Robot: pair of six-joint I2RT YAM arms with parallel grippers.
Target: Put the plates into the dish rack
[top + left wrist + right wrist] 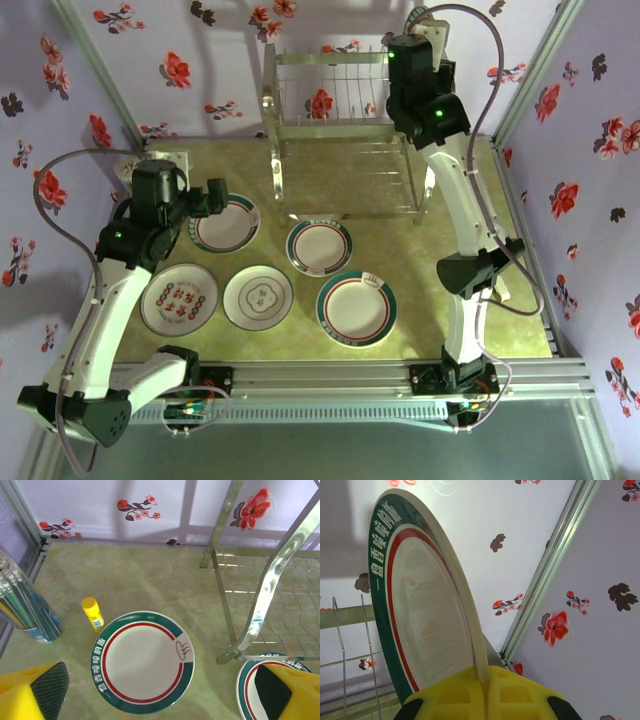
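One plate up at the dish rack point(335, 110), five plates point(356, 307) flat on the worktop point(425, 265).
My right end effector point(484, 692) was clamped on the lower edge of a banded plate point(427, 615), which stood on edge above the rack at the upper right of the overhead frame; I could see no plate in its slots. My left end effector point(160, 697) hung with jaws wide apart over a green-rimmed plate point(142, 662) at the left of that frame, gripping nothing. I judged the job barely begun: this plate to slot in, then the five lying below.

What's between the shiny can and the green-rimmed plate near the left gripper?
A small yellow tube sits between the can and the plate, in the left wrist view.
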